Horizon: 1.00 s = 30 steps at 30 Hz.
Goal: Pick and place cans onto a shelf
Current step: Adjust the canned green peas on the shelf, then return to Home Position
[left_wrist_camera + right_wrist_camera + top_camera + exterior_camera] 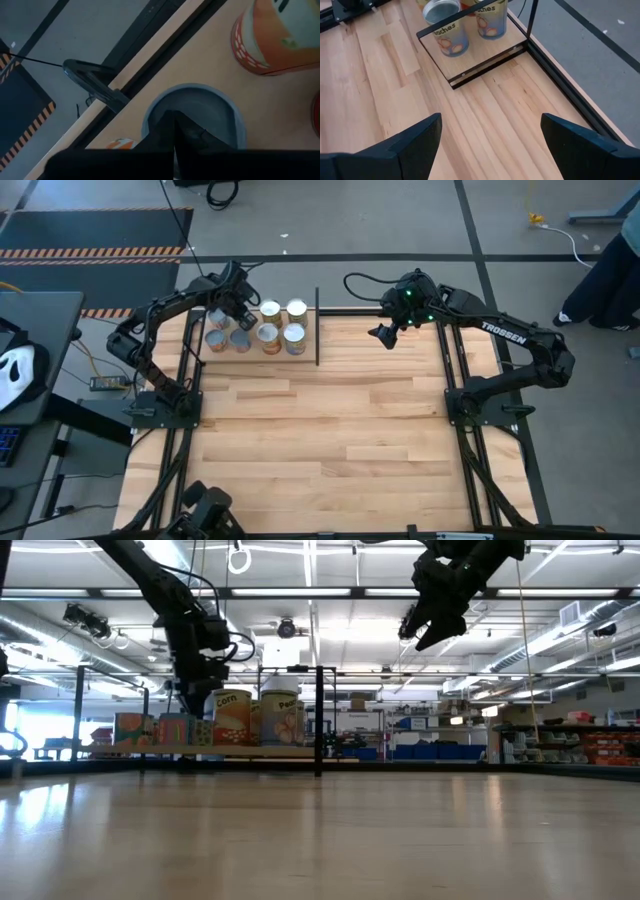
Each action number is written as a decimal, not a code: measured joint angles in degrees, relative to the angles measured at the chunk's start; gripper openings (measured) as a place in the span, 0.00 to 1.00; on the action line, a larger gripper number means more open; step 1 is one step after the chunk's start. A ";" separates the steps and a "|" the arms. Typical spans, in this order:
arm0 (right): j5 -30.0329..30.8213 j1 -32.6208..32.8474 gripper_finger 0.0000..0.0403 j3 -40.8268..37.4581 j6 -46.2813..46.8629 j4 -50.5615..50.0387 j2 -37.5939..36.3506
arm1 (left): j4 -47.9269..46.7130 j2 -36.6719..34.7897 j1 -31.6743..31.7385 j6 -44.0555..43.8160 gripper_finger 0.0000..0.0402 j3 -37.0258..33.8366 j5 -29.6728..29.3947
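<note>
Material: light wood planks make up the tabletop [330,430], and the shelf [310,330] is a smaller light-wood board in a thin black rod frame at the far edge, toward the far-left corner.
Cans: the cans [270,332] stand upright in a tight cluster on the shelf, shiny round tops up; no can lies on the open tabletop.
Count: seven or eight tops can be made out from above; the left arm covers part of the cluster, so the exact number cannot be told.
Left gripper: the left gripper [243,318] sits over the left part of the cluster, jaws together; its wrist view looks straight down on a grey can top [192,117] just ahead of the fingers. Whether the tips touch that top cannot be told.
Right gripper: the right gripper [384,335] hangs above the far edge, to the right of the shelf and apart from it, jaws spread wide with nothing between them.
Handling: the cans look rigid and smooth-sided, probably light to moderate in weight, and apt to slip or tip if pinched near the rim.
Where to hold: across the side wall at mid-height, jaws square to the axis, seems the safest grip; the packed neighbours leave little room for fingers.
Hidden: the low view shows labels on the nearer cans only, with the ones behind masked.
Progress: judging by how things lie, the placing looks all but finished.
</note>
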 joint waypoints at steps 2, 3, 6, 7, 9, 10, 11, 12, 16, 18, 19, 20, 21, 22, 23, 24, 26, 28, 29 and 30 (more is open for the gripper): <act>0.00 0.00 0.86 0.00 0.15 0.00 0.00 | 0.50 0.00 0.00 0.00 0.01 -0.02 0.00; 0.01 0.00 0.86 0.00 0.17 0.00 0.00 | 0.82 0.02 0.00 -0.03 0.01 -0.03 0.00; 0.00 0.00 0.86 0.00 0.17 0.02 0.00 | 1.52 0.04 0.00 -0.20 0.01 -0.04 0.00; 0.00 0.00 0.86 0.00 0.17 0.00 0.00 | 1.44 0.04 0.00 -0.20 0.01 -0.04 0.00; 0.00 0.00 0.86 0.00 0.16 0.01 0.00 | 1.21 0.04 0.00 -0.15 0.01 -0.04 -0.03; 0.00 0.00 0.86 0.00 0.17 0.00 0.00 | 1.10 0.04 0.00 -0.16 0.01 -0.04 -0.21; 0.00 0.00 0.86 0.00 0.17 0.01 0.00 | 1.06 0.04 -0.02 -0.20 0.01 -0.04 -0.56; 0.01 0.00 0.86 0.00 0.15 0.00 0.00 | 1.02 0.04 0.00 -0.20 0.01 -0.04 -0.98; 0.62 0.02 0.86 0.00 0.14 1.07 -0.06 | -2.02 0.03 -0.17 -0.23 0.01 2.94 -1.98; 0.47 0.02 0.86 0.00 -1.03 3.15 -0.53 | -4.46 -0.71 -0.43 -0.85 0.01 5.55 -1.97; -0.01 0.06 0.86 0.00 -1.97 4.81 -0.88 | -5.54 -1.43 -0.57 -1.66 0.01 6.86 -1.81; -0.88 0.07 0.86 0.00 -3.02 7.03 -1.22 | -5.72 -2.48 -0.70 -2.61 0.01 8.01 -0.83; -2.60 0.07 0.86 0.00 -4.06 9.66 -1.51 | -5.51 -3.83 -0.70 -4.08 0.01 8.96 0.89; -5.16 0.07 0.85 0.00 -4.91 12.53 -1.72 | -5.04 -5.26 -0.70 -5.77 0.01 9.57 3.63; -8.10 0.07 0.83 0.00 -5.52 15.58 -1.85 | -4.16 -6.87 -0.70 -7.71 0.01 9.90 7.08; -11.00 0.07 0.80 0.00 -5.67 18.78 -1.88 | -2.75 -8.54 -0.70 -9.85 0.01 9.92 10.41; -15.83 0.08 0.71 0.00 -5.58 24.43 -1.88 | 0.29 -12.10 -0.81 -13.98 0.01 9.57 16.22; -19.83 0.13 0.59 0.00 -5.29 28.68 -1.88 | 4.06 -16.21 -1.57 -17.18 0.01 8.27 22.42; -21.37 0.31 0.51 0.02 -5.30 29.83 -1.90 | 6.28 -18.22 -2.19 -18.63 0.01 7.27 25.88; -22.48 0.58 0.44 0.02 -5.32 30.06 -1.92 | 8.15 -20.26 -2.93 -19.86 0.01 6.10 28.96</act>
